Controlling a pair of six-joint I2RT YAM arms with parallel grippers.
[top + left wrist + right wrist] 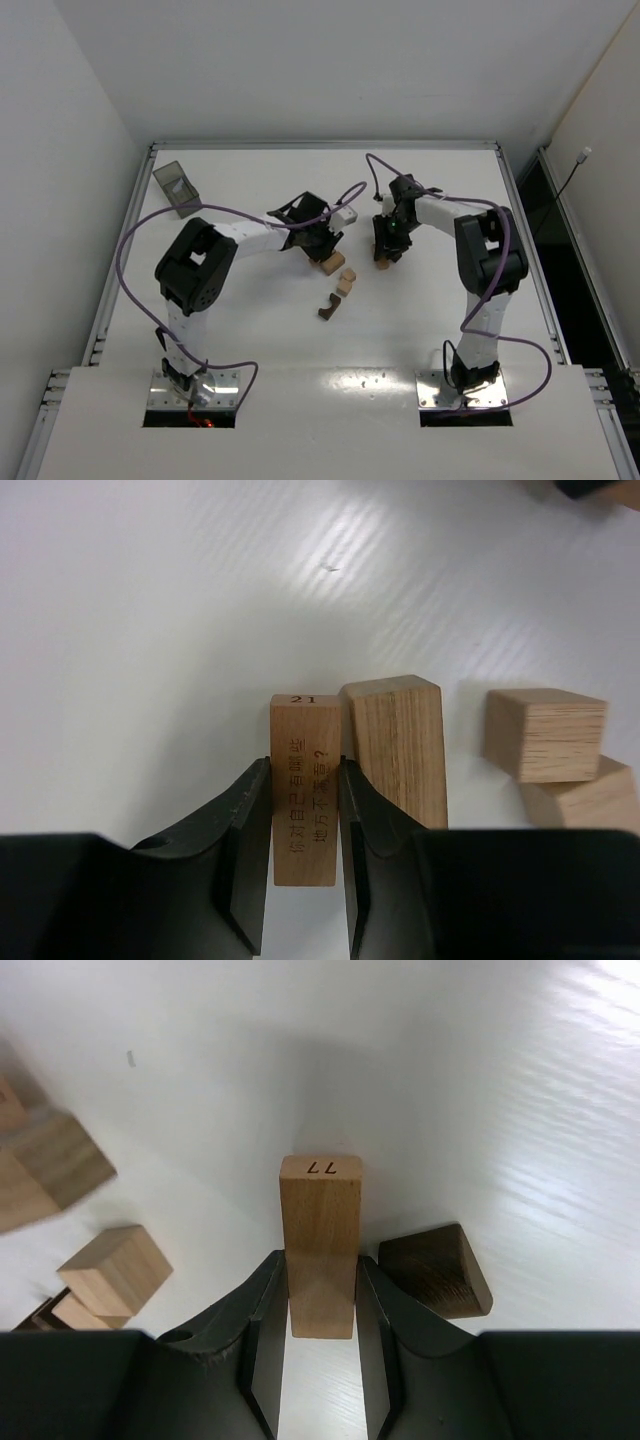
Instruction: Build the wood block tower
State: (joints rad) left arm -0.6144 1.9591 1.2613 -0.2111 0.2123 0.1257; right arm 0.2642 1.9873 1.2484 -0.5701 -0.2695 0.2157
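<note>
Tabletop, white, held loose wood blocks at its middle, well apart from every edge. The left gripper clenched a tan brick marked 21, with a second tan brick just beside it. The right gripper clenched a tan brick marked 77, a dark wedge just beside. From above, both gripped bricks were hard to make out.

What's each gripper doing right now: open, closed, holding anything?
Left gripper: closed on the tan block marked 21.
Right gripper: closed on the tan block marked 77.
</note>
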